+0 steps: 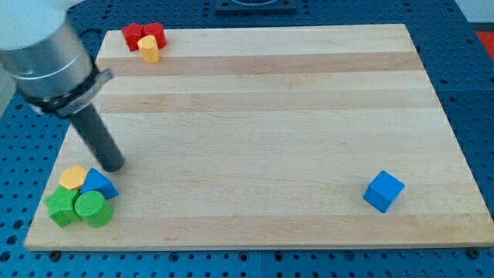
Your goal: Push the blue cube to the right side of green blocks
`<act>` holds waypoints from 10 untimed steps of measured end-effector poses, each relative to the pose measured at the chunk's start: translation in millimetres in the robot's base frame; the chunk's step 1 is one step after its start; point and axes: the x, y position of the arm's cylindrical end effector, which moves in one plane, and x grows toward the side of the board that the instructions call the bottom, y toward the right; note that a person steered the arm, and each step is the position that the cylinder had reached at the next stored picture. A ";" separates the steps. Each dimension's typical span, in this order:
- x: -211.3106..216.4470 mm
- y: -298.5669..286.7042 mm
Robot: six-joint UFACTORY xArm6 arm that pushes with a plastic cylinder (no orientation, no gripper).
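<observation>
The blue cube (384, 191) sits alone near the view's bottom right of the wooden board (262, 100). Two green blocks lie at the bottom left corner: a green star-like block (61, 207) and a green cylinder (93, 208). A yellow hexagonal block (74, 177) and a blue triangular block (101, 184) touch them from above. My tip (113, 166) rests on the board just above the blue triangular block, far left of the blue cube.
Two red blocks (143, 34) and a yellow heart-shaped block sit at the board's top left corner. The board lies on a blue perforated table (475, 93). The arm's grey body (42, 54) covers the upper left.
</observation>
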 end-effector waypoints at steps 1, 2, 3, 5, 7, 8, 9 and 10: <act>-15.5 73.2; -16.6 171.9; -16.8 293.8; 25.8 482.1; 62.3 411.4; 55.3 331.0; 48.6 255.6; 48.6 166.2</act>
